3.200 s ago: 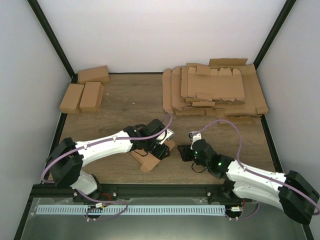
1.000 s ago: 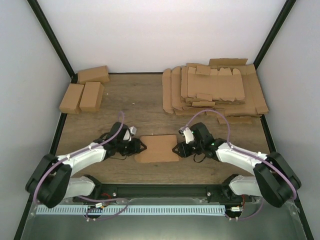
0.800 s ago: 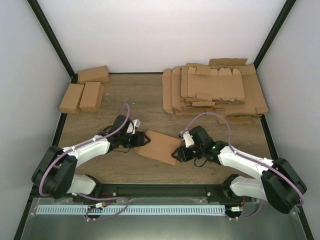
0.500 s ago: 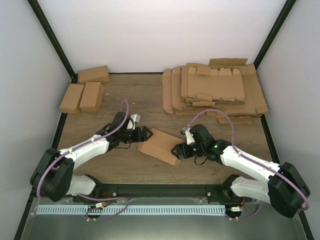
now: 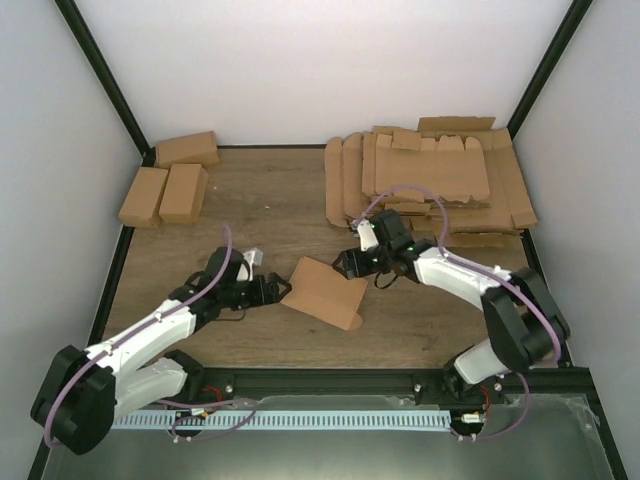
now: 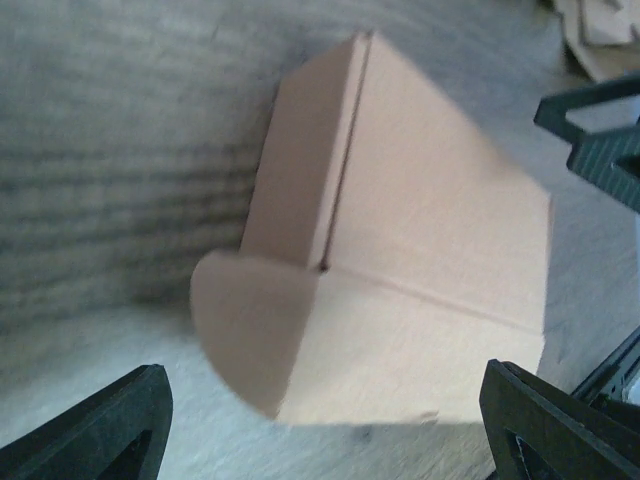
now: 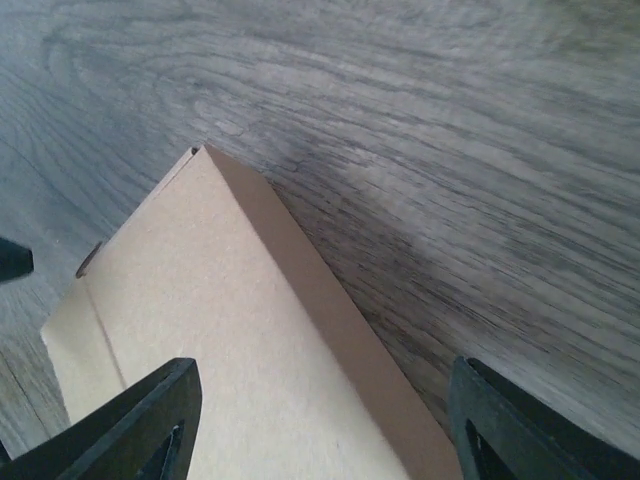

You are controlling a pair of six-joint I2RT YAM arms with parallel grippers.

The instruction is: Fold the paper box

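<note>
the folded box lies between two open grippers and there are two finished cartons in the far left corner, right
No: the top view shows three finished cartons in that corner, not two. The rest holds: the paper box lies between the open left gripper and right gripper.

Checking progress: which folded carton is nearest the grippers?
The paper box between the left gripper and right gripper; the other three cartons sit far left.

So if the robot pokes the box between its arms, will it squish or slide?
Probably slides: the paper box looks like thin, hollow cardboard on a smooth wooden table. Squeezed hard, it may squish. Its rounded flap sticks out loose, so it could pop open.
</note>
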